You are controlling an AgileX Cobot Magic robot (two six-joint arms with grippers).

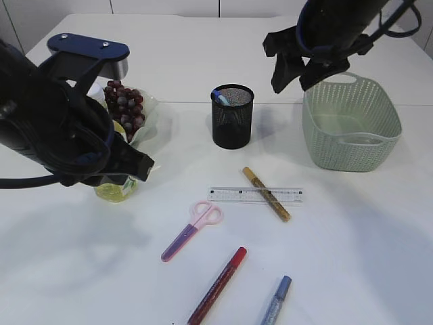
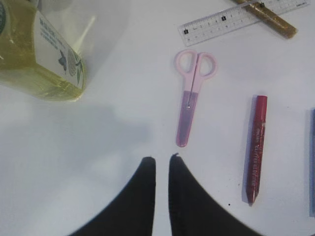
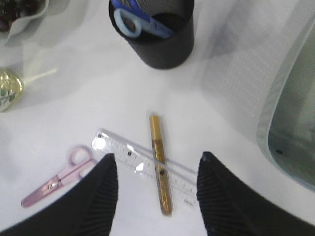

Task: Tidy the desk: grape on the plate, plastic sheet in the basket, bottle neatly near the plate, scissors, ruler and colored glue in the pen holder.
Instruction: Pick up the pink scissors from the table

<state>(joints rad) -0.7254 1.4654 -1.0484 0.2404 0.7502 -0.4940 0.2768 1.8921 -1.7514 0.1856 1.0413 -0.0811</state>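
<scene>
Lying just beyond left pincer (image 2: 161,158) tips, pink scissors (image 2: 192,93), untouched

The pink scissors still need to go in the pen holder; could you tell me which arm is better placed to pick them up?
Probably left: its gripper hangs just short of the pink scissors, jaws nearly closed. The right gripper hangs open over the ruler.

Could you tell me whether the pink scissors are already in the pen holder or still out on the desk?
Out: the pink scissors lie flat and closed on the desk, in front of the pen holder.
</scene>
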